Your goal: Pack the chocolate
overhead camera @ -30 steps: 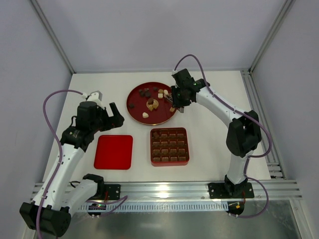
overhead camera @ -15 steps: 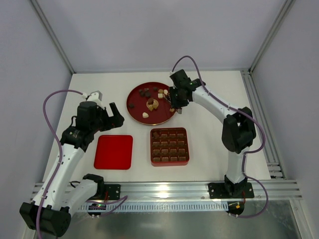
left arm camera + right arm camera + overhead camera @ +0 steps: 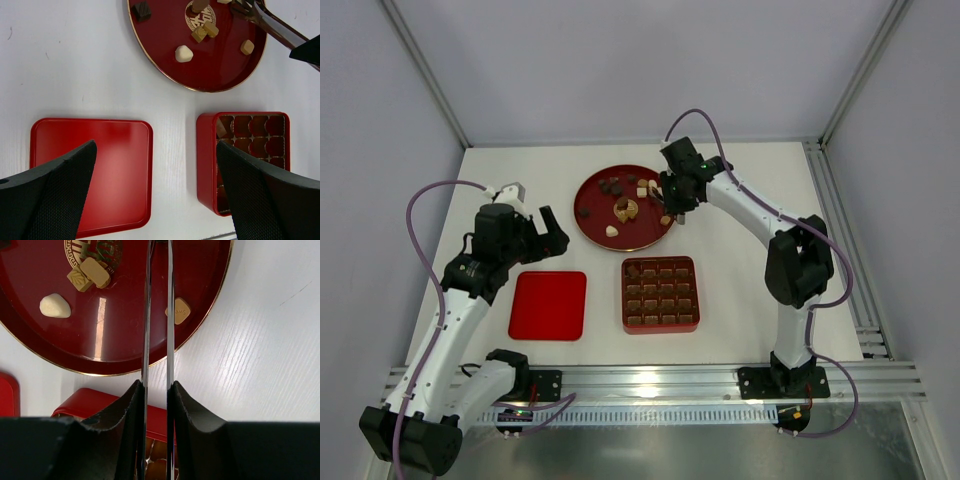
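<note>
Chocolate [image 3: 178, 310] pieces lie loose on the round red plate [image 3: 100, 356], box [image 3: 205, 150] nearly empty; right gripper [image 3: 156, 390], clamped on tweezers [image 3: 147, 315] with tips unseen, should straddle one piece squarely, then squeeze gently; left gripper [image 3: 156, 147] gapes wide, idle.

White-shelled left arm [image 3: 447, 328] at frame left and white-shelled right arm [image 3: 750, 210] at right have black joints. A looping mauve cable [image 3: 410, 212] trails each. Black mesh-textured fingers [image 3: 55, 192] fill the left wrist view's lower corners.
</note>
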`<state>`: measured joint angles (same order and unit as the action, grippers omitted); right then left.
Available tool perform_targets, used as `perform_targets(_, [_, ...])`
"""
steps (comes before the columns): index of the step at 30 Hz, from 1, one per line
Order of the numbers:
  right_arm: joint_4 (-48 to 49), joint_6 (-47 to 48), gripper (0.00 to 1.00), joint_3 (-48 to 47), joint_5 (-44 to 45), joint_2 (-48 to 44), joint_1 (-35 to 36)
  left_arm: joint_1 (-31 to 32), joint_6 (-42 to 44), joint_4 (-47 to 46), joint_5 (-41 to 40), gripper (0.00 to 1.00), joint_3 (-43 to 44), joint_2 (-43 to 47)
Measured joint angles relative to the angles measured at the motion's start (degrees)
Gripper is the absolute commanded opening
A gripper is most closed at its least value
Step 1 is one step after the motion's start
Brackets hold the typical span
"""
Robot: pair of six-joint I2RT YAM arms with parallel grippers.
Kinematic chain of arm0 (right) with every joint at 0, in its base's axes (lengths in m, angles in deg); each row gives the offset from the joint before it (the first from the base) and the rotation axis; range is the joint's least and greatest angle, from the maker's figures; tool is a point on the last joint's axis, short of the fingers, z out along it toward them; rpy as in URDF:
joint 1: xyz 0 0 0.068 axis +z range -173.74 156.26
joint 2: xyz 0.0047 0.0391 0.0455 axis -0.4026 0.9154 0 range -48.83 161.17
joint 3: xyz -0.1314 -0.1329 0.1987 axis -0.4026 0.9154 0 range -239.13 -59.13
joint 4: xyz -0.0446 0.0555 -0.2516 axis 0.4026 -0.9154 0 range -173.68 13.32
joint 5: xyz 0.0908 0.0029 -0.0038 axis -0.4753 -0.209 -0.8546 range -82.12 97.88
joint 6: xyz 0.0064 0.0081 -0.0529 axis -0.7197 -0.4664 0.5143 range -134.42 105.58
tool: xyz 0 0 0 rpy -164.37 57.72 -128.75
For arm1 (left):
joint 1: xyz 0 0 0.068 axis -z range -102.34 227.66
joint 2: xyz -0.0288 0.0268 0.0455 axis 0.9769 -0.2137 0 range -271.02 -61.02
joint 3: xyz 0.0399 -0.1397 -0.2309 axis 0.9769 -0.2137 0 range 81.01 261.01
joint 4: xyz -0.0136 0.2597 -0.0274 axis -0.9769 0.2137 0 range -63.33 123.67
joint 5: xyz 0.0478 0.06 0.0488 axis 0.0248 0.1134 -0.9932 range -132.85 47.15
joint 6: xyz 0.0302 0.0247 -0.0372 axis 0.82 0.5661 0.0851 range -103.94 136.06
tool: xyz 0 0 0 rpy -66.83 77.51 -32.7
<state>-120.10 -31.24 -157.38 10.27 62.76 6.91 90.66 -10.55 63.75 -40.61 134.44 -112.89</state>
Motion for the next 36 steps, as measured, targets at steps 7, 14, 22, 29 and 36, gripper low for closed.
perform_targets(7, [-0.8, 0.1, 0.25, 0.4, 0.5, -2.5, 0.0, 0.0, 0.0, 0.0, 0.0, 1.0, 0.0, 0.0])
perform_targets(14, [-0.9, 0.1, 0.25, 4.2, 0.4, -11.1, 0.2, 0.0, 0.0, 0.0, 0.0, 1.0, 0.0, 0.0])
perform_targets(22, [-2.0, -0.3, 0.25, 11.0, 0.0, -21.4, 3.3, 0.0, 0.0, 0.0, 0.0, 1.0, 0.0, 0.0])
perform_targets(29, [-4.7, -2.2, 0.25, 17.7, 0.7, -31.7, 10.2, 0.0, 0.0, 0.0, 0.0, 1.0, 0.0, 0.0])
perform_targets(36, [-6.9, -7.1, 0.25, 26.4, 0.9, -42.2, 16.3, 0.0, 0.0, 0.0, 0.0, 1.0, 0.0, 0.0])
